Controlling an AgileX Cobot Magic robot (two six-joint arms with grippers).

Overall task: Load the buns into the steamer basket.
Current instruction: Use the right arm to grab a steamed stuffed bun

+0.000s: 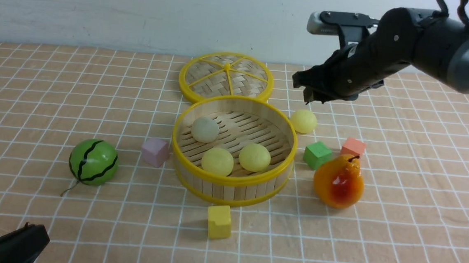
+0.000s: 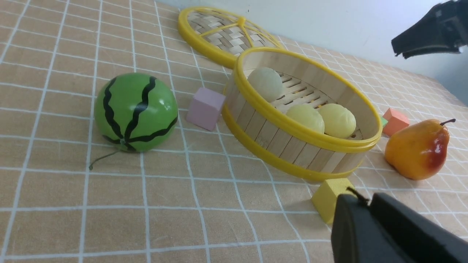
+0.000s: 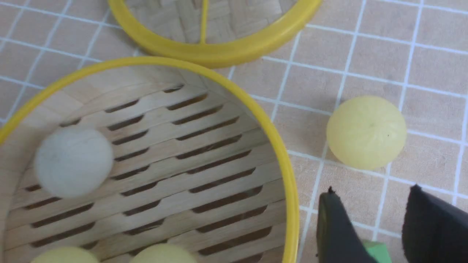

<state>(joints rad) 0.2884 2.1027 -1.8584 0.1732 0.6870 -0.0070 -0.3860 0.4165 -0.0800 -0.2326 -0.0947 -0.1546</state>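
Black left tool (image 2: 366, 203), smooth round buns (image 1: 254, 157)

the front view looks forward and down across the whole bench (image 1: 35, 93). the left wrist view sits low and near, facing the steamer basket (image 2: 278, 135) slantwise. the right wrist view looks steeply down, close, onto that basket's rim. all three share the basket.

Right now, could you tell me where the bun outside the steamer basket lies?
Front view: the pale yellow bun sits on the table right of the steamer basket, behind the green cube.
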